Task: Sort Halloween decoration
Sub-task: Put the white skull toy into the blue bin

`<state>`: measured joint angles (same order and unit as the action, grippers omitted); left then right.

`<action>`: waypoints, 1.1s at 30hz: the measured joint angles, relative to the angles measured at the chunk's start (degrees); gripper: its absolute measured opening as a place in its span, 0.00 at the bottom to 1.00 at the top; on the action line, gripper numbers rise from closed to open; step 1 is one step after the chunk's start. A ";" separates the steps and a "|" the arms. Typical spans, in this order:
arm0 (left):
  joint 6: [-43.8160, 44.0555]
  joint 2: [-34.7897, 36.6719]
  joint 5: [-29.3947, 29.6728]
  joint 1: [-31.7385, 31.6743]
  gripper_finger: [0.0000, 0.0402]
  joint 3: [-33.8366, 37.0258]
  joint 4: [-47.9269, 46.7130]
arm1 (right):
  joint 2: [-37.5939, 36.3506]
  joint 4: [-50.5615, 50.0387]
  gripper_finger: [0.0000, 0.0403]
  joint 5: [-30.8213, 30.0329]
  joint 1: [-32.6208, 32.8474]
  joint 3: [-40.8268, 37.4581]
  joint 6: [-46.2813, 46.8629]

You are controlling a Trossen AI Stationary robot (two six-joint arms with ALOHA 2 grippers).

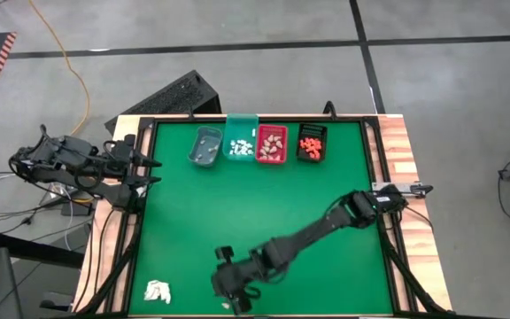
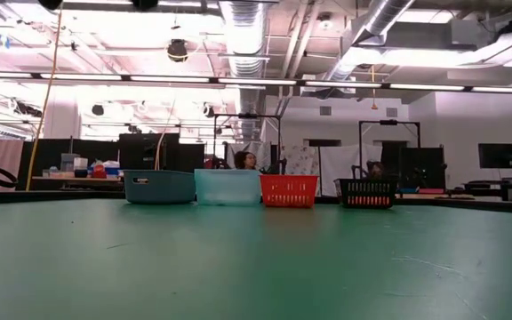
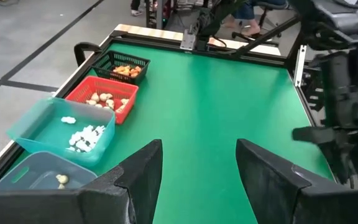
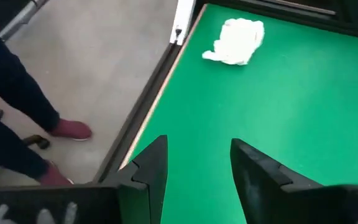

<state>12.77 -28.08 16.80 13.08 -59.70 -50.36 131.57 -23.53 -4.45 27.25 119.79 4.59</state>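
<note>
The right tool (image 1: 235,299) hangs low over the near edge of the green surface (image 1: 264,213), its arm stretched diagonally across from the right side; its two dark fingers (image 4: 146,171) stand apart with bare green felt between them, gripping nothing. Just beyond it, toward the near left corner, lies a crumpled white papery wad (image 4: 236,40), clear of the fingers. The left tool (image 1: 151,170) waits at the left rim of the surface, its fingers (image 3: 143,171) likewise spread wide and empty, pointing across the felt. Along the far edge four small bins stand in a row. The grey bin (image 1: 205,146) holds one or two pale pieces, the teal bin (image 1: 240,142) holds white pieces (image 3: 86,137), the red bin (image 1: 271,144) holds beige pieces (image 3: 104,99), and the black bin (image 1: 312,143) holds orange pieces (image 1: 310,143). Nearly all the Halloween decoration that shows sits inside these bins. In the right wrist view a person's dark trouser legs and red shoes (image 4: 71,130) stand on the floor beside the surface.
</note>
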 joint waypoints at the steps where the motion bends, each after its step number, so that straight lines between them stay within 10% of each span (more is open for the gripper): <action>1: 0.00 0.00 0.00 0.00 0.48 0.00 -0.12 | 0.41 0.34 0.42 -1.02 0.89 0.00 0.42; 33: 3.44 -0.02 0.39 0.00 0.48 0.00 -3.07 | 10.32 2.97 0.42 -7.72 6.06 -0.08 13.84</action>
<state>16.21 -28.10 17.19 13.08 -59.70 -53.43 141.88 -20.56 -12.16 33.31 119.71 18.44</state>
